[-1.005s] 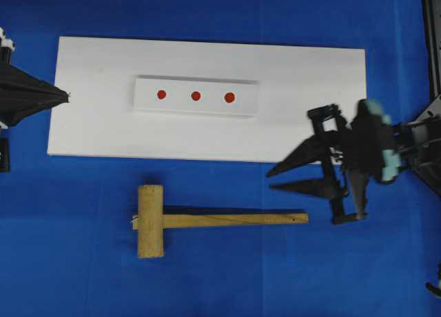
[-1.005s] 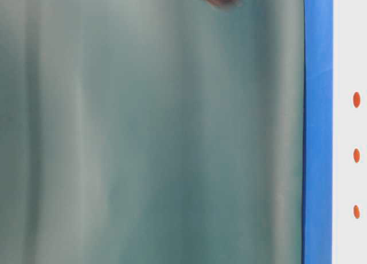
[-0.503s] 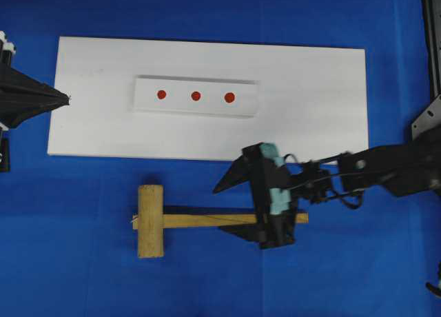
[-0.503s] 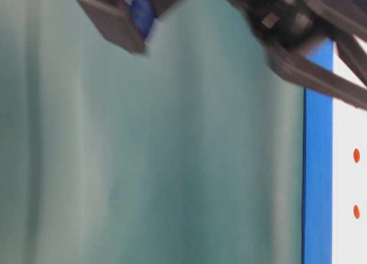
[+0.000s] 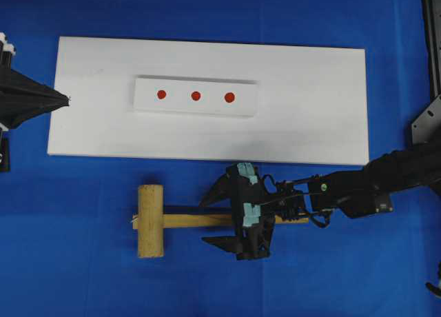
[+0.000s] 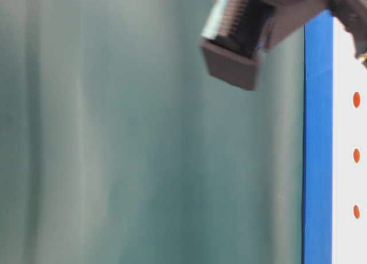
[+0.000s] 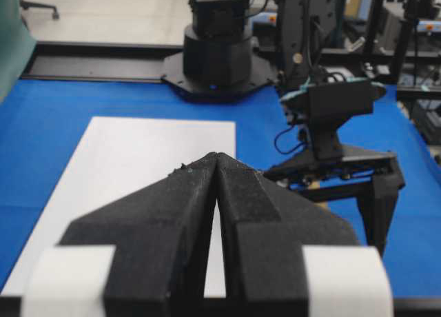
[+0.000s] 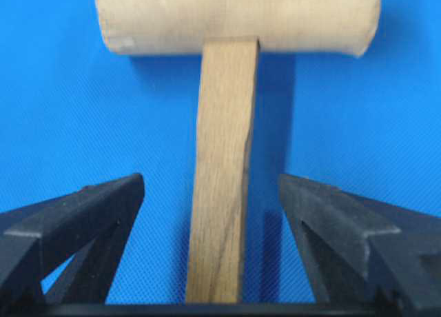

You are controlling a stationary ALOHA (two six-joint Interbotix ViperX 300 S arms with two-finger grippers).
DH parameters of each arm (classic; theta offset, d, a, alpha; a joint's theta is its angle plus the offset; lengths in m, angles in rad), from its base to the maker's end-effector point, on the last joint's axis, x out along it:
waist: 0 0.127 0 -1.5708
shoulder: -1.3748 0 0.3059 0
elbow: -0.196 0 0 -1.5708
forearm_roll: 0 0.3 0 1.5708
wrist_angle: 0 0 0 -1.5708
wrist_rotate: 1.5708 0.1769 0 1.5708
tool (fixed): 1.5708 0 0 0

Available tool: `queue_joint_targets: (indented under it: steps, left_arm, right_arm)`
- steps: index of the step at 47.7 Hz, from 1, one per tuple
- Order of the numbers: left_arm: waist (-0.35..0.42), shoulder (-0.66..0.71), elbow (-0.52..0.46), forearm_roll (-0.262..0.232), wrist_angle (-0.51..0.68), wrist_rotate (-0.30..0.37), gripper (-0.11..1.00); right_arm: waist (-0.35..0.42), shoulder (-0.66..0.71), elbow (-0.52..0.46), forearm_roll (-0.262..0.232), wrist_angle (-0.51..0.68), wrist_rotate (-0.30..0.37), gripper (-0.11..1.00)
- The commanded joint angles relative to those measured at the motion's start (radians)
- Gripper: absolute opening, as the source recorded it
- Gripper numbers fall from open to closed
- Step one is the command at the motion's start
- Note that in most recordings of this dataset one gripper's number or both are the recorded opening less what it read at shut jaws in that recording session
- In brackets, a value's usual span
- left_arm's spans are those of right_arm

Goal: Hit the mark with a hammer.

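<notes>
The right gripper [image 5: 222,219] is straddling the pale wooden mallet's [image 5: 196,220] flat handle, jaws wide apart, nothing gripped yet; lifting and striking the largest red dot [image 5: 229,96] remain. The left gripper [image 7: 217,158] is idling, jaws together.

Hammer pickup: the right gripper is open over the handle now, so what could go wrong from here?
The right gripper straddles the hammer handle mid-length, far from the free end; a grip there shortens the swing. The handle runs slightly slanted between the fingers, so it may twist on closing. The mark sits beside two similar dots, risking a wrong hit.
</notes>
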Motion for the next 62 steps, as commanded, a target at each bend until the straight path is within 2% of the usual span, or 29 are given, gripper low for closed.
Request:
queue_joint_targets:
  steps: [1,9,14,16,26,29,43,52,62]
  left_arm:
    - [0.000,0.005,-0.008,-0.002,-0.005,-0.002,0.00]
    - [0.000,0.002,-0.005,-0.002,-0.006,-0.002,0.00]
    - [0.000,-0.002,-0.005,-0.002,-0.005,-0.008,0.00]
    - [0.000,-0.002,-0.005,-0.002,-0.005,-0.012,0.00]
    - [0.000,-0.006,-0.005,-0.002,0.012,-0.026,0.00]
    - [0.000,-0.006,-0.005,-0.002,0.015,-0.029,0.00]
    - [0.000,-0.014,-0.005,-0.002,0.015,-0.028,0.00]
    - [-0.002,-0.025,-0.005,-0.002,0.023,-0.028,0.00]
    - [0.000,-0.034,-0.005,-0.002,0.035,-0.029,0.00]
  right_arm:
    - [-0.002,0.006,-0.021,0.031,-0.014,-0.006,0.93]
    - [0.002,0.023,-0.028,0.034,-0.014,-0.014,0.92]
    - [0.006,0.020,-0.023,0.034,-0.011,-0.025,0.86]
    - [0.008,0.015,-0.017,0.034,-0.003,-0.029,0.79]
    - [0.009,-0.058,0.014,0.021,0.040,-0.052,0.19]
    - [0.009,-0.089,0.023,0.017,0.055,-0.061,0.09]
    - [0.005,-0.181,0.028,0.015,0.083,-0.121,0.10]
    - [-0.009,-0.264,0.037,0.015,0.092,-0.133,0.10]
    - [-0.017,-0.379,0.043,0.015,0.158,-0.161,0.10]
